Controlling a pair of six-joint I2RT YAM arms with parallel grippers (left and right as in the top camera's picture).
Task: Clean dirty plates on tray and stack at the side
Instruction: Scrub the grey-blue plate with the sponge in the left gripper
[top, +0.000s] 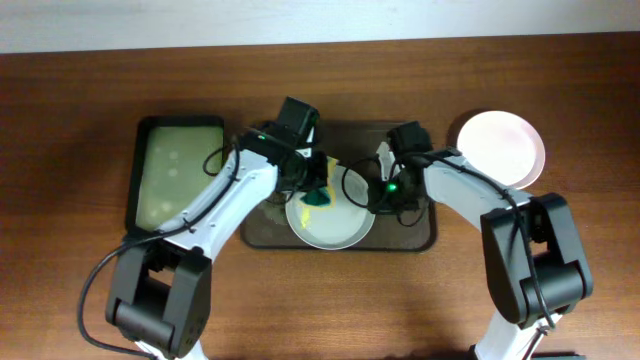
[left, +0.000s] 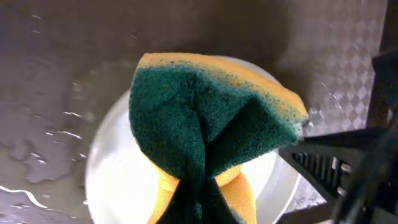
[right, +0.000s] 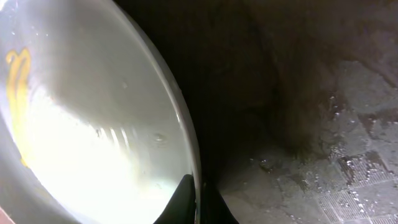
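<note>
Both pincers work at one plate in the brown tray, mid-frame in the overhead view.

The left pincer (top: 312, 187) is clenched on a green and yellow sponge (left: 211, 124), folding it, and holds it over the upper left part of the white plate (top: 330, 222). This plate lies in the lower middle of the tray (top: 415, 235), whose bare floor is wet. The right pincer (right: 195, 200) is clamped on the plate's right rim, one finger on each face, and a yellow smear (right: 17, 74) shows on the plate's inner side at the far left of the right wrist view. A second plate (top: 500, 148), pale and pinkish, sits on the wooden counter (top: 90, 90) at the upper right, just beside the tray. A smaller black tray (top: 175, 170) with a greenish inside lies at the left.
</note>
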